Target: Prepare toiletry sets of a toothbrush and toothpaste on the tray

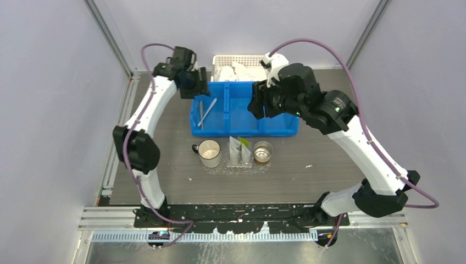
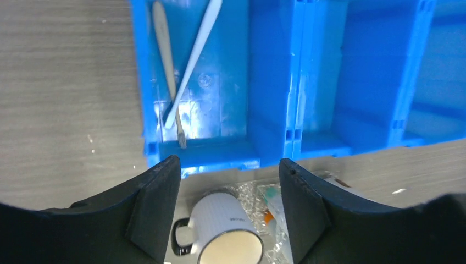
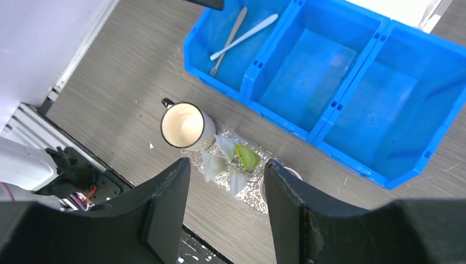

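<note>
Two toothbrushes lie in the left compartment of the blue bin [image 1: 242, 125]: a white toothbrush [image 1: 207, 111] [image 2: 195, 60] [image 3: 244, 36] and a duller beige one [image 2: 164, 49] beside it. On the clear tray [image 1: 236, 168] [image 3: 250, 190] stand toothpaste tubes [image 1: 240, 150] [image 3: 231, 162], one of them green [image 3: 247, 157]. My left gripper [image 1: 200, 82] [image 2: 229, 170] hangs open and empty above the bin's left side. Over the bin's middle, my right gripper [image 1: 258, 103] [image 3: 227, 168] is also open and holds nothing.
A white mug [image 1: 209, 152] [image 2: 222, 231] stands on the tray's left end and a metal cup [image 1: 262, 152] on its right end. The bin's middle and right compartments hold nothing. A white perforated basket [image 1: 236, 61] sits behind the bin.
</note>
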You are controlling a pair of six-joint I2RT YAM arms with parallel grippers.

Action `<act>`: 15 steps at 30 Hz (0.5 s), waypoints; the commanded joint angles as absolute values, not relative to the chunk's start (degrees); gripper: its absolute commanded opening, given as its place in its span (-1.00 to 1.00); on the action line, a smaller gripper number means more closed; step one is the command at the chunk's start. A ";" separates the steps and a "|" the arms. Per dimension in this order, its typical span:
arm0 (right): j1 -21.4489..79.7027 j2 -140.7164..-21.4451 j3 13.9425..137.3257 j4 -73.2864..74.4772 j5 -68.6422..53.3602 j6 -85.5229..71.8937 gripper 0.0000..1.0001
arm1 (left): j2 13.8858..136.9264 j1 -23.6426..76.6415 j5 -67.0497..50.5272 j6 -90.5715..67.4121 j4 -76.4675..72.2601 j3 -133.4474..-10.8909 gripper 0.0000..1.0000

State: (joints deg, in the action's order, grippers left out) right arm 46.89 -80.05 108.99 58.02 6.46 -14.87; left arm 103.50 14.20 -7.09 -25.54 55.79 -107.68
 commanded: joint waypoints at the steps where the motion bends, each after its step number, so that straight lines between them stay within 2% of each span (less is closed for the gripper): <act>1: 45.21 -81.37 102.61 54.22 5.68 -14.11 0.13 | 111.51 20.16 6.83 -18.75 58.84 -115.67 0.31; 3: 43.68 -80.40 100.08 52.70 3.85 -14.38 0.12 | 115.24 20.36 9.47 -18.11 59.85 -117.94 0.25; 7: 41.23 -78.97 96.01 50.59 0.91 -14.72 0.12 | 119.99 20.30 11.78 -15.96 60.06 -119.89 -0.07; 15: 37.82 -78.61 91.59 47.45 -4.59 -15.09 0.11 | 126.16 19.88 14.39 -12.04 59.41 -122.56 -0.06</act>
